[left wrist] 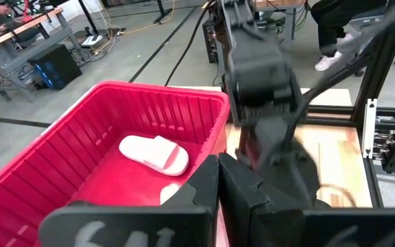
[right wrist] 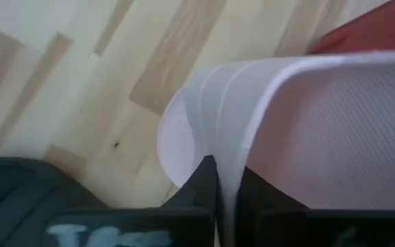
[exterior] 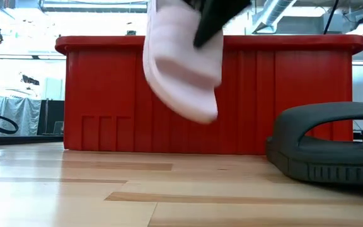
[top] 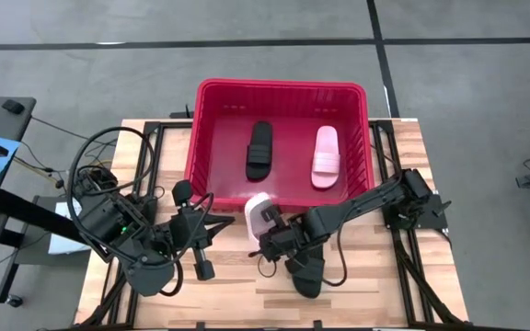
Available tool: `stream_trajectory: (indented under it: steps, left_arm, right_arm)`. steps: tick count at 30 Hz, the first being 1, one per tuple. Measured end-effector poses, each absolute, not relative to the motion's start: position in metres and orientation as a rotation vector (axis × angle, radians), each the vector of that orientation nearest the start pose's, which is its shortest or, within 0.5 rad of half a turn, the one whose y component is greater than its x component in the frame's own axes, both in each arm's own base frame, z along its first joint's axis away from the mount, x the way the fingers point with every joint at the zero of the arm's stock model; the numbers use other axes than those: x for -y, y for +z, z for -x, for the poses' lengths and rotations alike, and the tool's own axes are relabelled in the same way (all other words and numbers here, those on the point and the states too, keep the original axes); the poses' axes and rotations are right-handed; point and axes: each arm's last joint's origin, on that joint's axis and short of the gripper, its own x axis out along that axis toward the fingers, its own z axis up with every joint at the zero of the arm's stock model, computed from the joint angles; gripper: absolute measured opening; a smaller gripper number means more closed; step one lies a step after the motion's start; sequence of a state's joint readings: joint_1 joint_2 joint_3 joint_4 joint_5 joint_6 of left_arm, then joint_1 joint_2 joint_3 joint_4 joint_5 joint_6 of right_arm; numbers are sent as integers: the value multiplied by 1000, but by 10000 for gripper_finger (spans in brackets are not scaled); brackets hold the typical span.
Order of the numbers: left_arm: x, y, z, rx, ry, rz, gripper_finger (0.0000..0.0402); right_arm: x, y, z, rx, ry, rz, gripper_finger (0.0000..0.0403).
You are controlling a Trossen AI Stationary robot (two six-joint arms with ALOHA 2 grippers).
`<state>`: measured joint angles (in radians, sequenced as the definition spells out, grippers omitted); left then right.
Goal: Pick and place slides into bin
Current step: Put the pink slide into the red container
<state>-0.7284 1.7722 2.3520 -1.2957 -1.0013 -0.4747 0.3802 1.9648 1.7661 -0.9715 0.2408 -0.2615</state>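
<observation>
The red bin (top: 280, 96) stands at the table's far middle. A black slide (top: 259, 150) and a pink slide (top: 325, 156) lie in it on their soles. My right gripper (top: 270, 223) is shut on a second pink slide (top: 257, 211), held in the air just in front of the bin's near wall (exterior: 106, 94). A second black slide (top: 306, 272) rests sole down on the table near the front, also in the low view (exterior: 326, 148). My left gripper (left wrist: 218, 199) is shut and empty at the table's left, beside the bin's near left corner. My right gripper pinches a thin white edge of the pink slide (right wrist: 226, 180) between its two fingers; it looks like the strap's edge. The fingers come from above, slanting from the table's right. The slide hangs tilted below them, its lower end (exterior: 200, 113) clear of the table.
Bare wooden table (top: 237, 294) lies in front of the bin. Black frame rails run along both table sides (top: 403, 257). Cables loop at the left arm's base (top: 90, 152). The right arm (top: 375, 195) reaches across the bin's near right corner.
</observation>
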Motion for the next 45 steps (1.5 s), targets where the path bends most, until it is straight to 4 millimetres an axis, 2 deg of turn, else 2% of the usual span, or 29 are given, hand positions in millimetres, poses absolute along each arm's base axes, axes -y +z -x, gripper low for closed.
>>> stream_trajectory:
  steps: [5,11,14,17,21,28,33,41,45]
  left_arm:
    - [187,492,-246,-386,357,-98,0]
    - [187,493,-245,-391,349,-129,0]
    - [183,496,-239,-399,330,-138,0]
    - [179,501,-226,-427,273,-161,0]
    - [169,508,-209,-447,236,-174,0]
    - [145,521,-179,-448,225,-180,0]
    - [128,526,-163,-456,229,-193,0]
    - [108,536,-144,-408,274,-224,0]
    - [97,542,-134,-373,315,-255,0]
  right_arm:
    - [-150,319,-381,-1041,272,584,3]
    - [-140,386,-367,-950,183,587,1]
    - [-127,417,-357,-909,125,562,1]
    - [-106,431,-347,-888,71,522,1]
    - [-67,446,-330,-932,-36,451,1]
    - [-1,455,-319,-988,-149,394,0]
    - [45,448,-320,-1059,-126,347,0]
    - [118,419,-327,-1145,40,227,0]
    - [155,397,-333,-1169,111,160,0]
